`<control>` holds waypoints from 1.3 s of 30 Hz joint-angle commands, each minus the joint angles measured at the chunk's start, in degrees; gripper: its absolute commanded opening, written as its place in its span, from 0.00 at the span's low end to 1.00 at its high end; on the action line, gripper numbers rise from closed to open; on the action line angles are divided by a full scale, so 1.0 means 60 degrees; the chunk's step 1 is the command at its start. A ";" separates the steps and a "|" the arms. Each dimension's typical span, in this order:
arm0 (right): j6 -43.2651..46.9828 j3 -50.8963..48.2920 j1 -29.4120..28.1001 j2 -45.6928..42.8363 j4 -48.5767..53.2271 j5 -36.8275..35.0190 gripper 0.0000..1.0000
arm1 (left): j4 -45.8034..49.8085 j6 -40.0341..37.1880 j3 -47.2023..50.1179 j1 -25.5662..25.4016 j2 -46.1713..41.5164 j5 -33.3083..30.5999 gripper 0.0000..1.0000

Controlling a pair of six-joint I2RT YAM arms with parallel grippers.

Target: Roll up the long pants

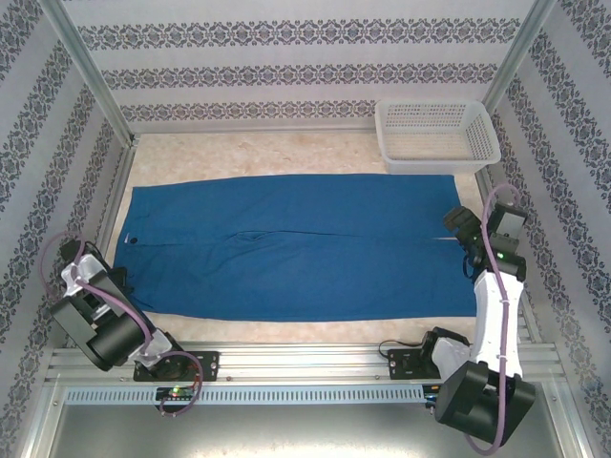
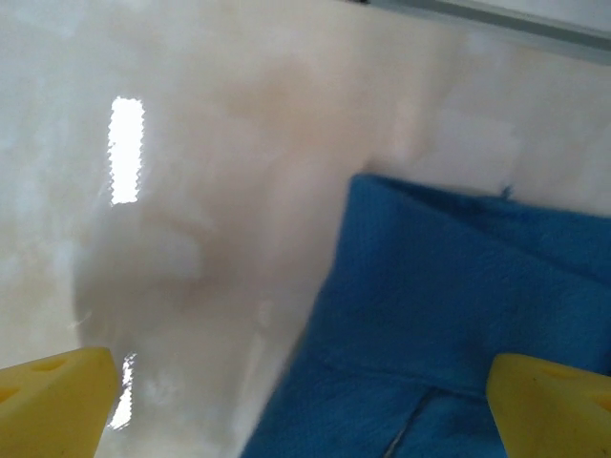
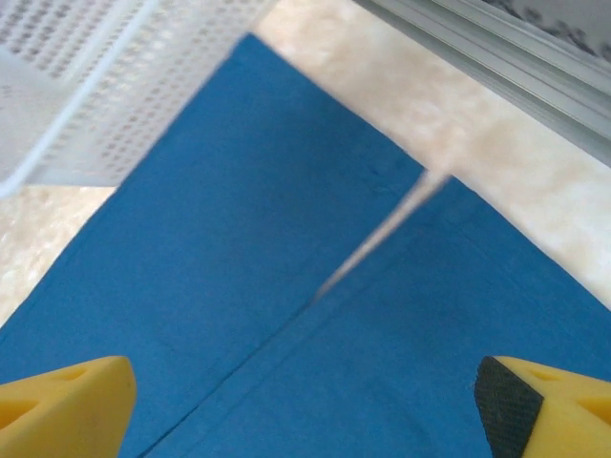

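The long pants [image 1: 286, 248] are spread flat and unrolled on the marble-patterned table [image 1: 286, 157], just in front of the white mesh basket [image 1: 434, 164]. They stretch from beneath its front wall far out to its left. The waistband end, with a small dark button, lies farthest from the basket, and the two leg ends lie closest to it.

The right gripper [image 1: 460, 229] is held over those leg ends, just on the near side of the basket. In the right wrist view its jaws are spread wide above the cloth [image 3: 286, 286], with nothing between them. The pale slit between the two legs runs up the middle, and the basket [image 3: 105, 86] sits at the upper left.

The left gripper [image 1: 113, 279] is parked well away from the basket, at the near corner of the waistband. It is likewise wide open and empty, with the blue cloth [image 2: 458, 324] under its right finger only.

The step in hand is judged to be the approach to the leg ends; no roll has been started. Next, the hems probably need to be pinched and turned over towards the waistband. Both legs should be caught evenly so that the roll is kept straight.
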State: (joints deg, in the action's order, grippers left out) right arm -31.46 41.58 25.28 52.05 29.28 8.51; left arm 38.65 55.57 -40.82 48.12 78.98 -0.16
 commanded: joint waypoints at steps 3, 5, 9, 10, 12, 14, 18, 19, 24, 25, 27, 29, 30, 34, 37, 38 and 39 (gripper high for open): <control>-0.1246 -0.0794 0.1149 -0.0413 0.0928 0.0191 0.92 | -0.0510 -0.0502 -0.0483 0.0108 0.0509 0.0179 1.00; -0.1507 -0.1057 0.1544 -0.0492 0.1139 0.0359 0.92 | -0.0647 -0.0544 -0.0445 0.0096 0.0634 0.0325 1.00; -0.1877 -0.1416 0.1985 -0.0847 0.1669 0.0552 0.92 | -0.0830 -0.0626 -0.0362 0.0102 0.0664 0.0335 1.00; -0.1963 -0.1518 0.2033 -0.0982 0.1749 0.0545 0.92 | -0.0832 -0.0647 -0.0372 0.0104 0.0663 0.0321 1.00; -0.2108 -0.1762 0.2161 -0.1326 0.1939 0.0558 0.91 | -0.0823 -0.0649 -0.0360 0.0101 0.0659 0.0321 0.99; -0.2197 -0.1987 0.2272 -0.1628 0.2173 0.0458 0.91 | -0.0840 -0.0620 -0.0348 0.0096 0.0643 0.0378 0.99; -0.2293 -0.2422 0.2523 -0.1827 0.2526 -0.0068 0.91 | -0.0818 -0.0518 -0.0217 0.0098 0.0419 0.0397 1.00; -0.2454 -0.2528 0.2544 -0.1917 0.2473 -0.0123 0.91 | -0.0832 -0.0517 -0.0188 0.0096 0.0347 0.0383 1.00; -0.3658 -0.3279 0.2721 -0.2027 0.2091 -0.0442 0.87 | -0.1102 -0.0418 0.0045 0.0096 -0.0130 0.0432 1.00; -0.3809 -0.3433 0.2760 -0.1966 0.2032 -0.0519 0.86 | -0.1139 -0.0404 0.0058 0.0103 -0.0155 0.0451 1.00; -0.4017 -0.3867 0.2838 -0.1808 0.1697 -0.0591 0.84 | -0.1208 -0.0385 0.0087 0.0103 -0.0126 0.0516 1.00; -0.4144 -0.4213 0.2914 -0.1687 0.1261 -0.0562 0.82 | -0.1317 -0.0385 0.0140 0.0096 -0.0075 0.0566 1.00; -0.4171 -0.4267 0.2914 -0.1643 0.1130 -0.0636 0.81 | -0.1364 -0.0385 0.0168 0.0097 -0.0082 0.0562 1.00; -0.3964 -0.4110 0.2989 -0.1427 0.0884 -0.1048 0.80 | -0.1530 -0.0336 0.0286 0.0100 -0.0079 0.0528 1.00; -0.3618 -0.3922 0.3080 -0.0995 0.0694 -0.1151 0.76 | -0.1628 -0.0362 0.0337 0.0096 -0.0034 0.0438 1.00; -0.3530 -0.3873 0.3096 -0.0830 0.0585 -0.1190 0.75 | -0.1666 -0.0370 0.0359 0.0097 -0.0010 0.0416 1.00; -0.3431 -0.3833 0.3132 -0.0668 0.0471 -0.1238 0.75 | -0.1694 -0.0370 0.0377 0.0099 0.0006 0.0401 1.00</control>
State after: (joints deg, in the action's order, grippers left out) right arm -54.26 19.40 43.03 45.50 38.74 5.39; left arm 30.15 52.93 -39.31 48.12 78.89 2.96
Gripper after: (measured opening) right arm 0.752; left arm 0.998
